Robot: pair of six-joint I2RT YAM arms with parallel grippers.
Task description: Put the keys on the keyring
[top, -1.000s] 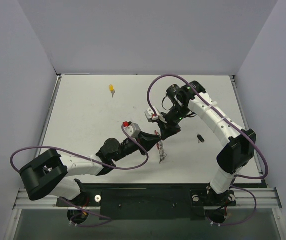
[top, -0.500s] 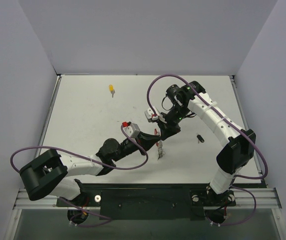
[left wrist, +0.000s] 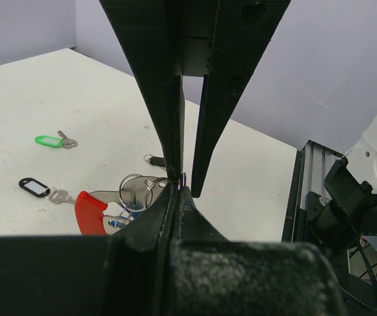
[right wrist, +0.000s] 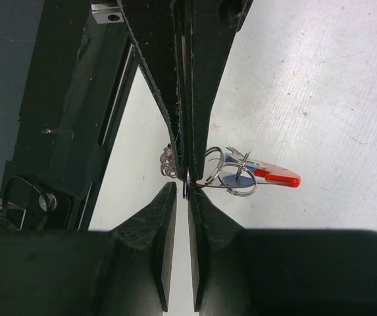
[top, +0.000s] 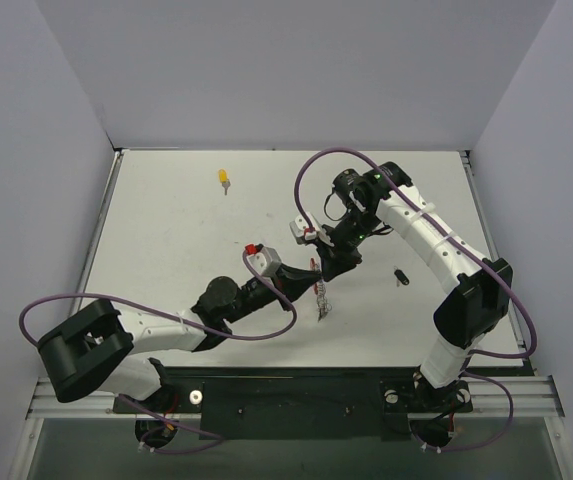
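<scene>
Since a second ago the left gripper has pinched fully together and the right gripper has begun to slacken. The keyring under them has crept a touch upward toward the two tips. Nothing else about the arms looks different from above.

Both grippers meet tip to tip just right of the middle of the overhead frame, above the desk. In the left wrist view the left fingers are clenched on the edge of one silver ring of the keyring, at the centre of the frame. The rest of the bunch, silver rings and a red tab, trails to the lower left of the pinch.

In the right wrist view the right fingers stand slightly parted, with a slit of desk showing between them. The ring's edge sits in that slit, though the tips are too blurred to tell whether either pad touches it. A blue key sits among the rings, beside the red tab, right of centre.

The yellow key lies alone toward the upper left of the desk, well apart from the grippers. The green key lies at the left of the left wrist view. Below it is a black-rimmed tag with a small silver key at its end.
</scene>
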